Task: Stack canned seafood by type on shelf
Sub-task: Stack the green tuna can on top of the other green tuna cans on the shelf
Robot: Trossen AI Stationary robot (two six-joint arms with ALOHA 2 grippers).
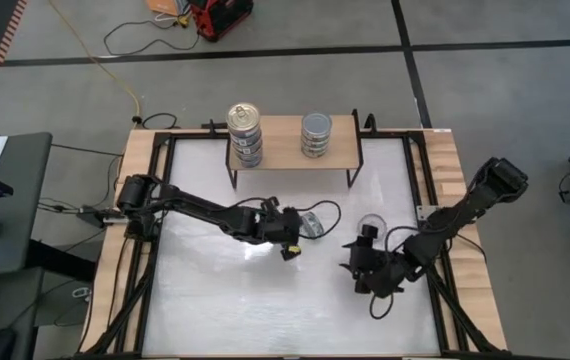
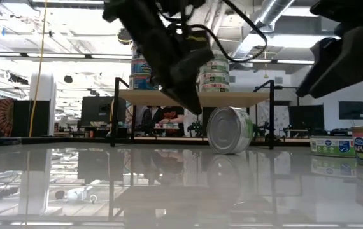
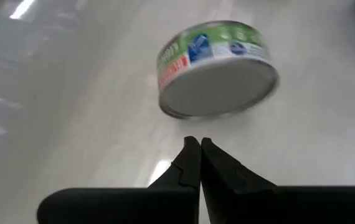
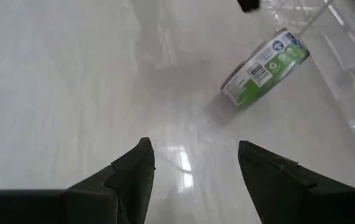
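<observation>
Glossy white tabletop [image 1: 215,300] mirrors a green-labelled round tin [image 3: 218,68] tipped on edge; left gripper [image 3: 199,163] pinched shut, empty, just beside it; right gripper [image 4: 193,165] parted, empty; wooden shelf [image 1: 285,150] bears two stacks.

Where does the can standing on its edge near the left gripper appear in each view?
High view: the can is at the centre, beside the left gripper.
Low view: centre, before the shelf.
Left wrist view: upper middle, beyond the shut fingers.
Right wrist view: upper right.
Shared landmark: the white tabletop.
</observation>
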